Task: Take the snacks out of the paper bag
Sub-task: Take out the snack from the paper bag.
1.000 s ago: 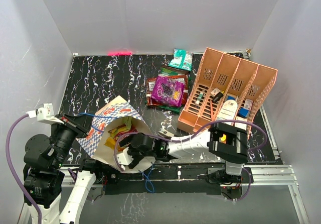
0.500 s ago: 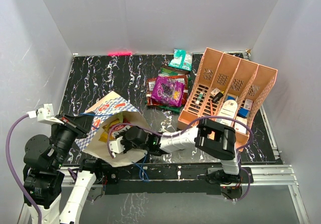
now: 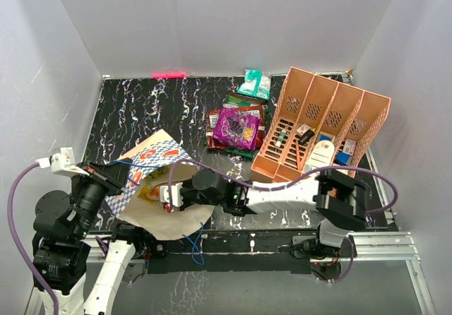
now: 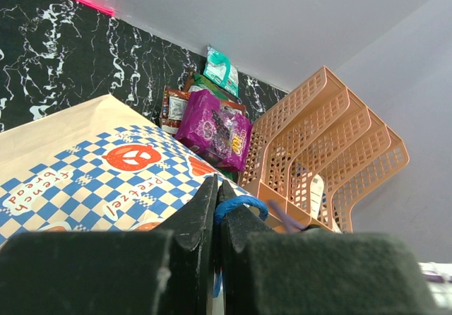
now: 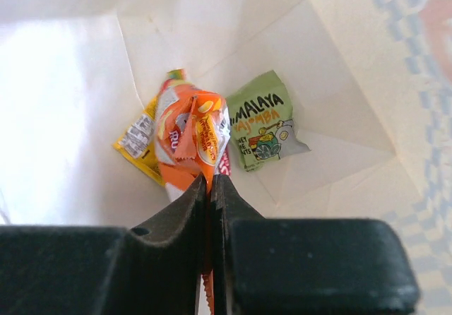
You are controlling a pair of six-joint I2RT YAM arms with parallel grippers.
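The paper bag (image 3: 157, 161) lies on its side at the near left with its mouth to the right. My left gripper (image 4: 216, 196) is shut on its blue string handle (image 4: 244, 202). My right gripper (image 5: 210, 184) reaches inside the bag and is shut on an orange snack packet (image 5: 192, 138). Behind that packet, on the bag's white inside (image 5: 70, 117), lie a yellow packet (image 5: 138, 149) and a green packet (image 5: 265, 121). In the top view the right gripper (image 3: 166, 190) sits in the bag's mouth. More snacks lie on the table: a purple packet (image 3: 237, 126), brown-red ones (image 3: 214, 126) under it, and a teal packet (image 3: 254, 84).
A salmon-pink organiser (image 3: 321, 128) with small bottles and boxes leans at the right, close behind the right arm. The black marbled table (image 3: 148, 110) reaches back to the grey walls. Loose blue string (image 3: 189, 244) hangs over the near edge.
My right gripper shut on the orange packet inside the bag and rose. The bag shifted slightly. The left gripper stayed where it was.
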